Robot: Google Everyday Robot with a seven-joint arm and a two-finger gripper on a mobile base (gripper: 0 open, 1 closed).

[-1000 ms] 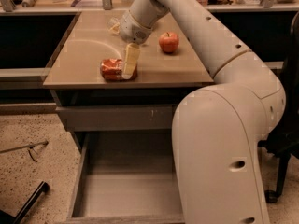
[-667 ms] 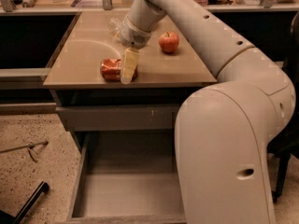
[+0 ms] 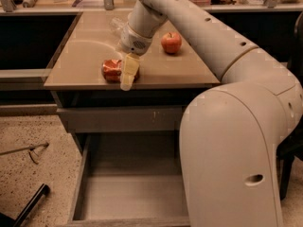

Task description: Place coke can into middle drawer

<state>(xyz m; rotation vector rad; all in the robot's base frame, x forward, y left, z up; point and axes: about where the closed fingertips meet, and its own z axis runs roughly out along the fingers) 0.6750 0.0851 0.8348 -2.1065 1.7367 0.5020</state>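
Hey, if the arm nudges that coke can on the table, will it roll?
Probably: the coke can seems to lie on its side, so a nudge could roll it. Its dented wall may slip. The gripper is right at it, near the front edge of the table.

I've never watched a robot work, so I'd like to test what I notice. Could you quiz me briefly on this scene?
1. True or false: the coke can is inside the middle drawer.
2. Where is the gripper? A) at the coke can on the cabinet top; B) down in the middle drawer; C) near the floor.
3. Fill in: the red fruit on the cabinet top is an ____.
Key: 1 false, the can is on the cabinet top; 2 A; 3 apple.
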